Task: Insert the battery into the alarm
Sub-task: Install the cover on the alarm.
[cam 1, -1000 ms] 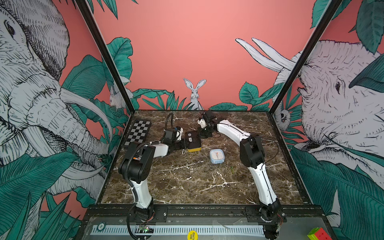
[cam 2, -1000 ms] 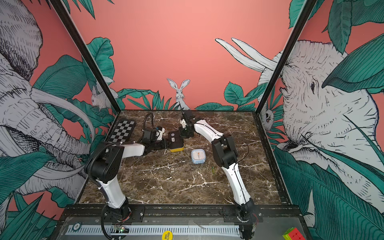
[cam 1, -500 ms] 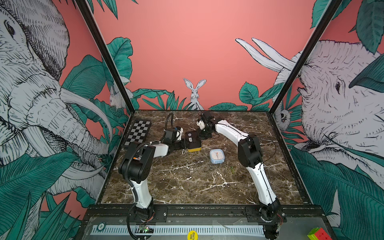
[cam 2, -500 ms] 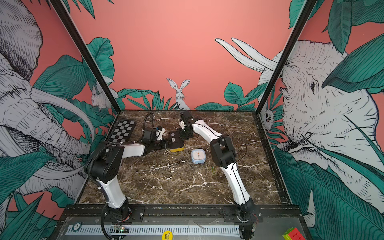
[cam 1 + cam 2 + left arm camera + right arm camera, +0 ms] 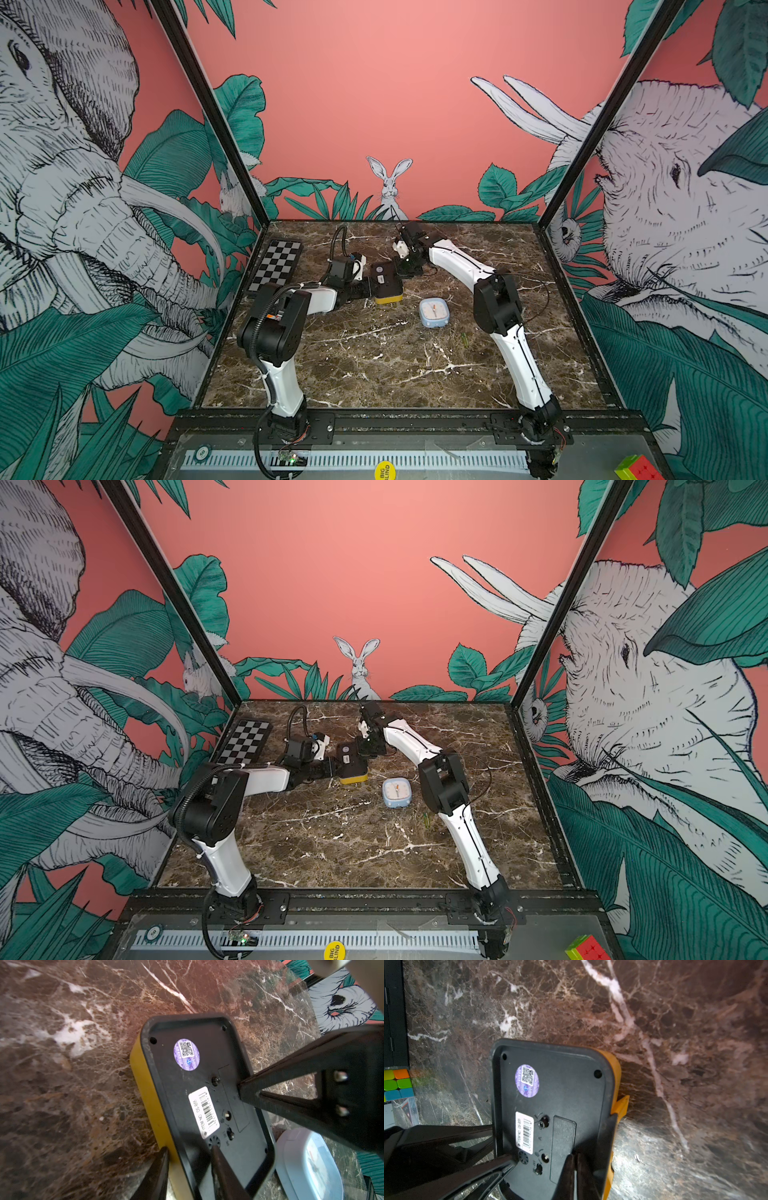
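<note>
On the table (image 5: 374,365), toward 12 o'clock: alarm (image 5: 387,282) lies face down, black back up, yellow shell on the marble.
Left gripper (image 5: 189,1148): reaches in from the alarm's 9 o'clock, jaws part-way apart and clamped across the alarm's side wall, one finger on the yellow outside, one inside the back's rim.
Right gripper (image 5: 574,1157): comes in from the alarm's 1 o'clock, jaws closed together with nothing between them, tips pressed on the back at the edge of the cover (image 5: 563,1147).
Cover: looks seated flush; no open bay shows.
Battery: seen in no view; whether it already sits under the cover cannot be told.
Sliver (image 5: 464,339): small and green, at the alarm's 4 o'clock beyond the clock, too small to identify.
Clock (image 5: 434,312): pale blue, face up, near the alarm at its 4 o'clock, untouched.
Progress: alarm turned over and steadied. By appearances the cover is either being worked open, with insertion ahead, or pressed shut after it; the pictures do not settle which.
</note>
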Controlling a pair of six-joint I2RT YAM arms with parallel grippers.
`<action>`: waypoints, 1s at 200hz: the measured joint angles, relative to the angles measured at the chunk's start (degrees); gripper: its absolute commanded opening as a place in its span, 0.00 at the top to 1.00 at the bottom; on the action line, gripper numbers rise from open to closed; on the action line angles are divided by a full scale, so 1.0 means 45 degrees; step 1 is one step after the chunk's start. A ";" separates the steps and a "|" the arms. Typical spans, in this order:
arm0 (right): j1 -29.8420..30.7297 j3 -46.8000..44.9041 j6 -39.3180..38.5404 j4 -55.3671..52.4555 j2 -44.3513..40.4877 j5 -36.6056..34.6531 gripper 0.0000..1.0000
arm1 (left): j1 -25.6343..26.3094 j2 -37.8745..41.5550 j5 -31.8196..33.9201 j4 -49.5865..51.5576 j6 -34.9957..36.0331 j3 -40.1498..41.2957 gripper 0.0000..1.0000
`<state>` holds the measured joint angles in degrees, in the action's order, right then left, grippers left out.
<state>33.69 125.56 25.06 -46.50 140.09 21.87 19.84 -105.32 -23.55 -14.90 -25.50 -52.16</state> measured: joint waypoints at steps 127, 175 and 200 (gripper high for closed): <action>0.0525 0.1627 -0.1253 -0.1525 0.0695 -0.1773 0.92 | 0.0000 -0.0049 0.0000 0.0053 0.0005 -0.0073 0.65; 0.0899 0.2375 -0.1933 -0.2322 0.0991 -0.3079 0.92 | 0.0000 -0.0044 0.0019 0.0058 0.0005 -0.0073 0.65; 0.1020 0.2851 -0.2181 -0.2691 0.1200 -0.3444 0.85 | 0.0000 -0.0039 0.0049 0.0058 -0.0010 -0.0073 0.65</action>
<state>38.28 138.39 15.25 -58.61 145.49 6.37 19.84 -105.49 -23.33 -14.63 -25.54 -52.49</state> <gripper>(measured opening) 0.134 0.354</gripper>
